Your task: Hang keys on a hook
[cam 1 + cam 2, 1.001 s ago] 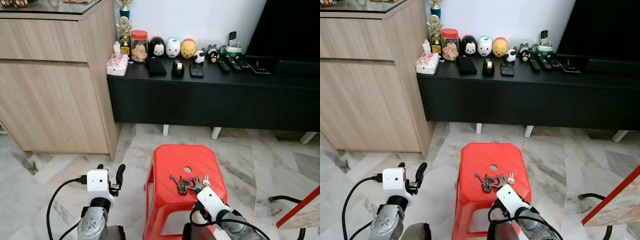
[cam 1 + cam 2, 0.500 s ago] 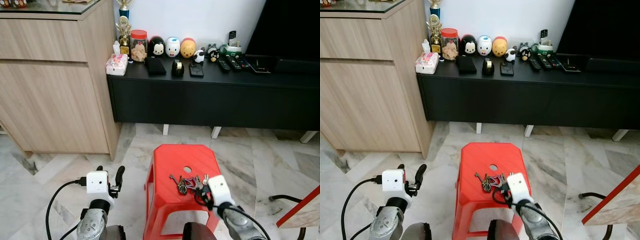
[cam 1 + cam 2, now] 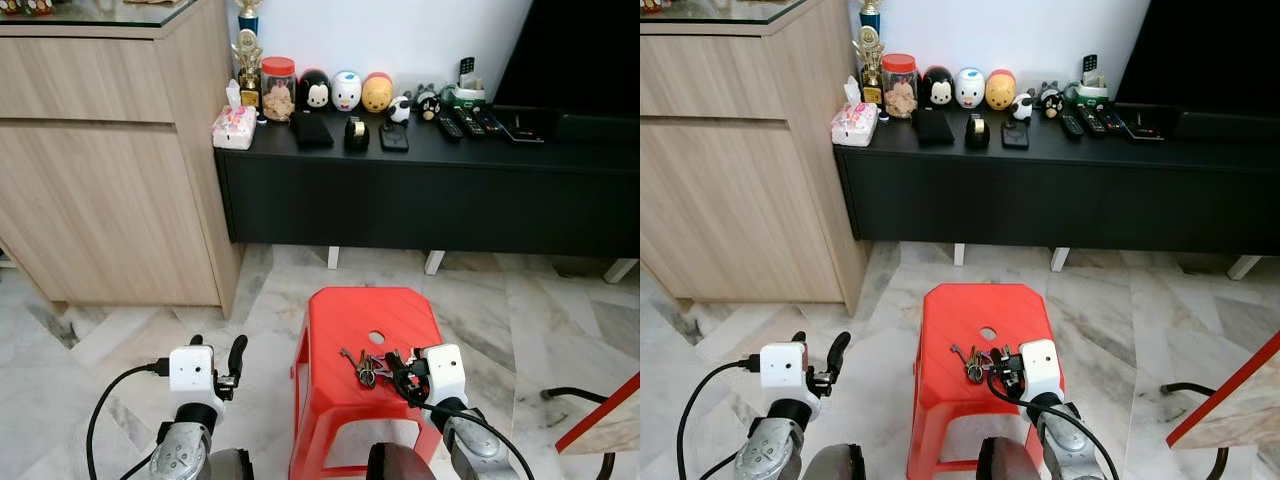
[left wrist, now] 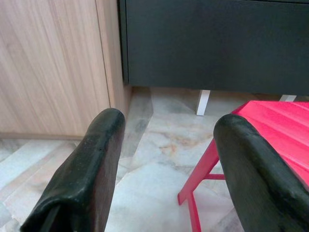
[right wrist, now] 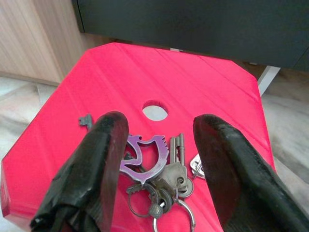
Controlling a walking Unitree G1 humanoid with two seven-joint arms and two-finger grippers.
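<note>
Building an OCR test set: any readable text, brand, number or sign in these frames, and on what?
None readable.
Tissue pack: printed, too small to read.
Jar: nothing legible on it.
Remotes: button markings too small.
Keys on the red stool: any stamping is blurred.

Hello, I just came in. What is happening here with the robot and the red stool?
The robot stands over a red stool where a bunch of keys lies near the front edge. Its right pincer is open and poised right over the keys, one finger on each side, not yet closed on them. The left pincer is open too, held idle beside the stool above the marble floor. Behind stands a black TV cabinet.
</note>
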